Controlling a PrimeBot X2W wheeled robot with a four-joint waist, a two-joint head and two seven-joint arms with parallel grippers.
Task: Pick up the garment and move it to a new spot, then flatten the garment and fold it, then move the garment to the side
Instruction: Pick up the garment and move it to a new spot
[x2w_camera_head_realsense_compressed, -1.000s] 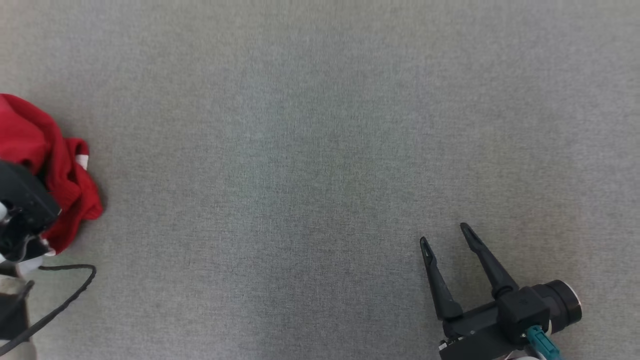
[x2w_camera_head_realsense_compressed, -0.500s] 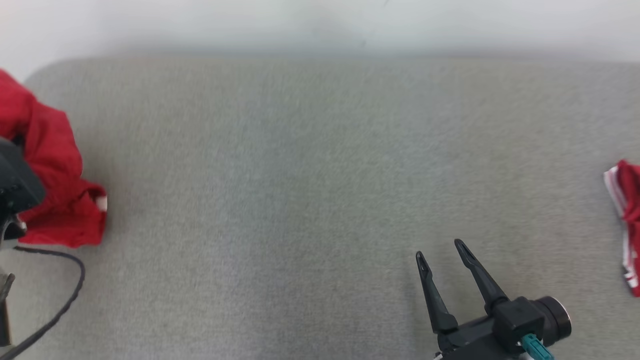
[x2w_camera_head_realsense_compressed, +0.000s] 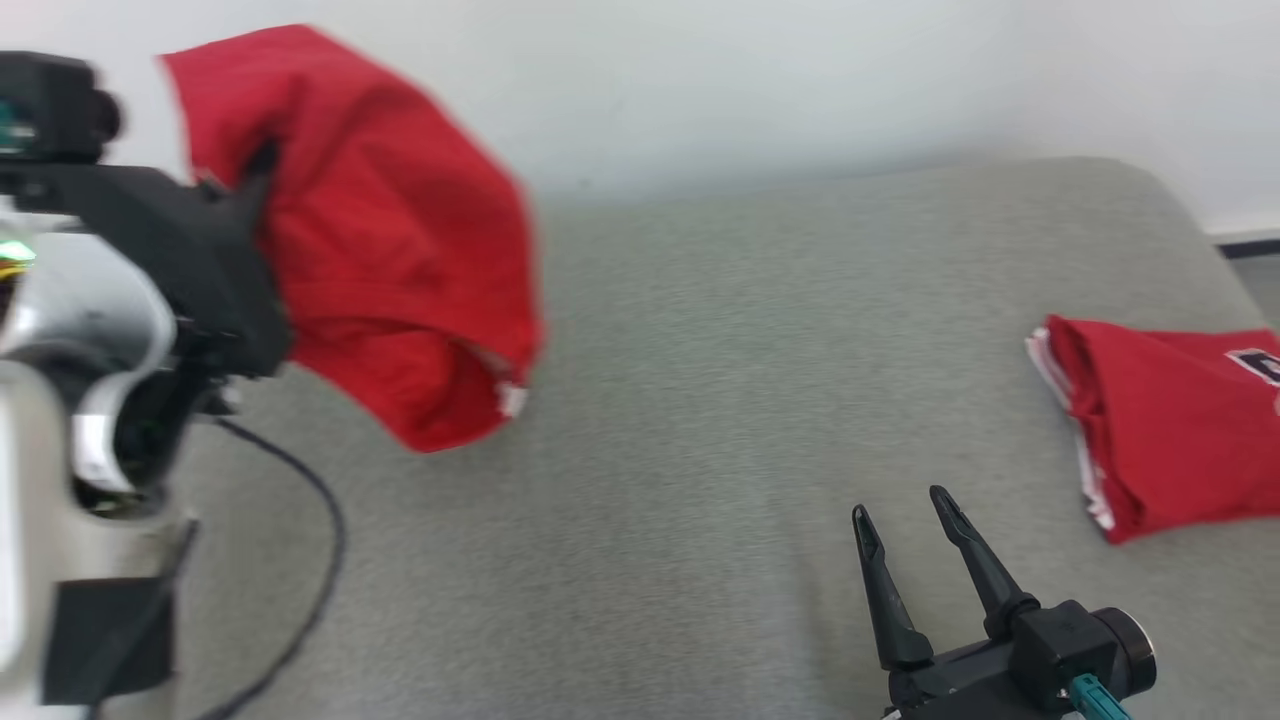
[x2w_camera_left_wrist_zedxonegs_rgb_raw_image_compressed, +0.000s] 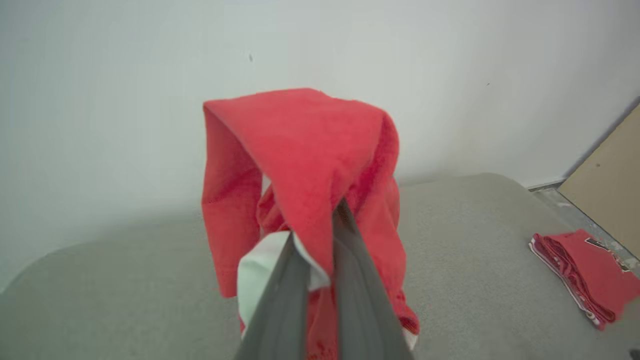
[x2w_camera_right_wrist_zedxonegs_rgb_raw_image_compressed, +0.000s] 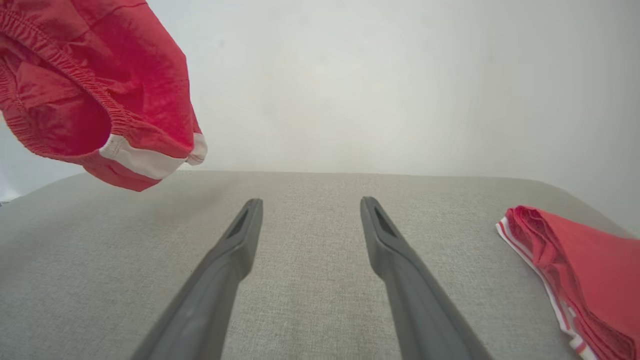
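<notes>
Left hand (x2w_camera_left_wrist_zedxonegs_rgb_raw_image_compressed: 316, 231) clamped tight on crumpled red cloth garment with white trim (x2w_camera_head_realsense_compressed: 400, 250), hanging above far left of grey fabric counter (x2w_camera_head_realsense_compressed: 700, 400). Right hand (x2w_camera_head_realsense_compressed: 900, 503) spread wide, empty, near right.

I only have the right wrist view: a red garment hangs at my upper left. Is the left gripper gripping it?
Observer: Yes. The left wrist view shows the left gripper shut on the red garment, cloth draped over its fingers.
Operator: Anything trailing from that arm?
Observer: In the head view a black cable hangs in a loop below it.
Operator: Any marking on the folded garment?
Observer: A dark patch on its top face, head view.
</notes>
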